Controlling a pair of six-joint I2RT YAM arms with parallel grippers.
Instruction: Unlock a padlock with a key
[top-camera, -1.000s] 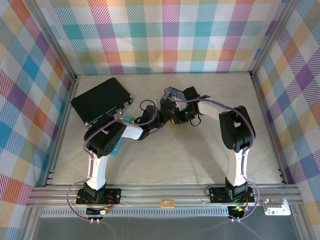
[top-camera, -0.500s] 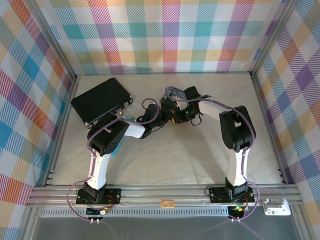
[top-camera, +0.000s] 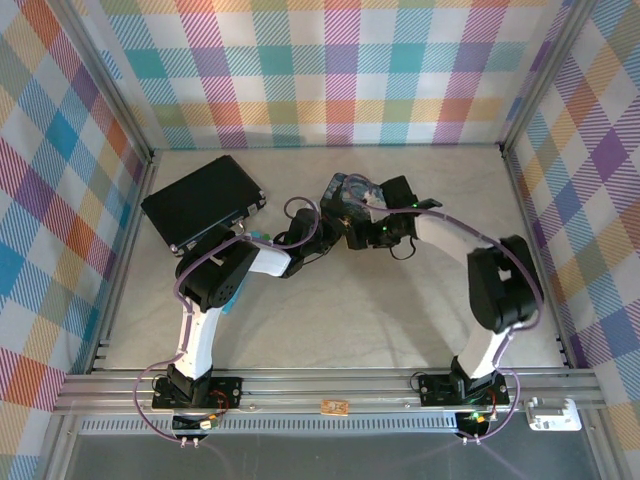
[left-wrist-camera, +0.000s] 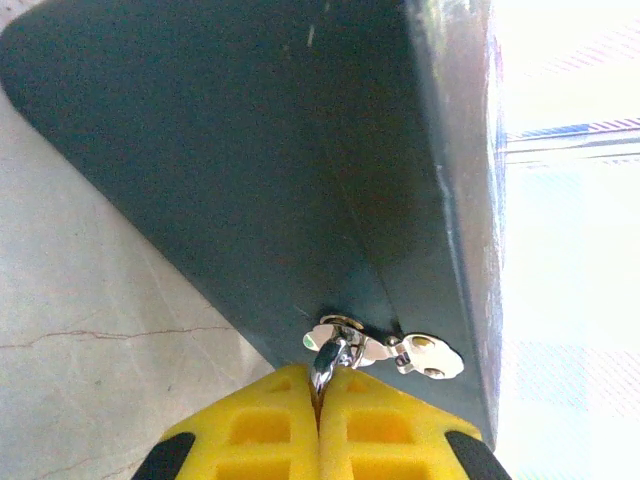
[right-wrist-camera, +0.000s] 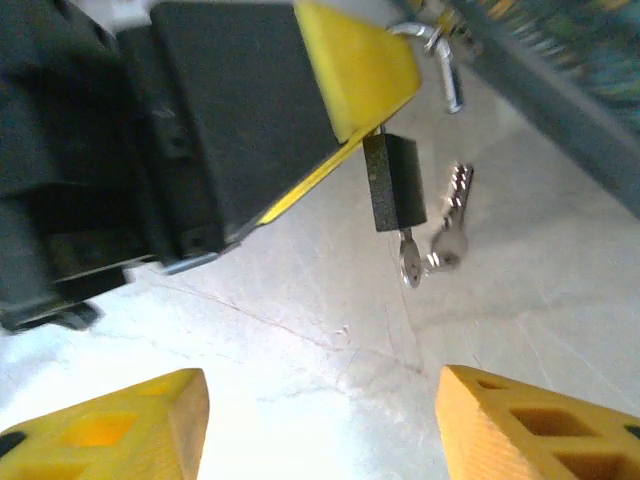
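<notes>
In the left wrist view, the left gripper (left-wrist-camera: 320, 400) has its yellow fingers (left-wrist-camera: 250, 432) pressed flat together, clamped on the padlock (left-wrist-camera: 328, 360) by its thin silvery shackle. The shackle runs up to a silvery hasp (left-wrist-camera: 405, 352) on the dark wall of the tin (left-wrist-camera: 250, 150), which stands on the pale tabletop (left-wrist-camera: 80, 330). In the right wrist view, the right gripper (right-wrist-camera: 325, 430) is spread wide, one yellow finger low at each side and only bare tabletop between them. Beyond it, the padlock's black squarish body hangs upright just under the tip of the left gripper. The key (right-wrist-camera: 409, 260) sticks out of the body's underside, and a second key (right-wrist-camera: 455, 215) dangles beside it, joined to it. A blurred silvery hook shows above the body, next to the tin; whether the shackle is seated in the body cannot be told. From above, the two arms meet just in front of the tin, which sits behind the middle of the tabletop, nearer its far edge. A black case (top-camera: 200, 203) lies towards the far left corner, and a turquoise stick (top-camera: 233, 293) shows under the left arm.
</notes>
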